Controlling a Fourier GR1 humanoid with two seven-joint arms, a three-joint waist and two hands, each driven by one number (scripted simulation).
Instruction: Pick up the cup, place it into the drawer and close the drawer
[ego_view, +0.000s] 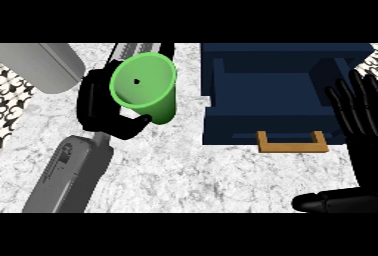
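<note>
Nearest the lower edge, at the right, the right hand (353, 130) rests with its fingers straight and pointing up, beside the right side of the drawer; it holds nothing and touches nothing that can be made out. On the left a grey forearm (70, 172) runs up from the lower edge over the marbled table (192, 175) to the left hand (103, 110).

The left hand has its fingers and thumb curled round the green cup (145, 87), with the thumb showing under the cup's lower wall and the palm behind its left side. The cup is held up off the table, its open mouth turned toward the view, so the long axis runs steeply, slightly tilted with the base toward the lower right.

The relation that matters: the cup sits just left of the dark blue drawer (280, 82), which stands pulled open with its hollow showing and its tan handle (292, 142) on the near front. A strip of bare table lies between the cup and the drawer's left wall. The carry therefore goes rightward, over that left wall, then down into the hollow. The left hand has the cup, so it is the one to make the crossing; the right hand is nearer the drawer's front and handle, and looks better placed for pushing it shut afterwards.

A grey rounded object (37, 65) lies at the far left.
</note>
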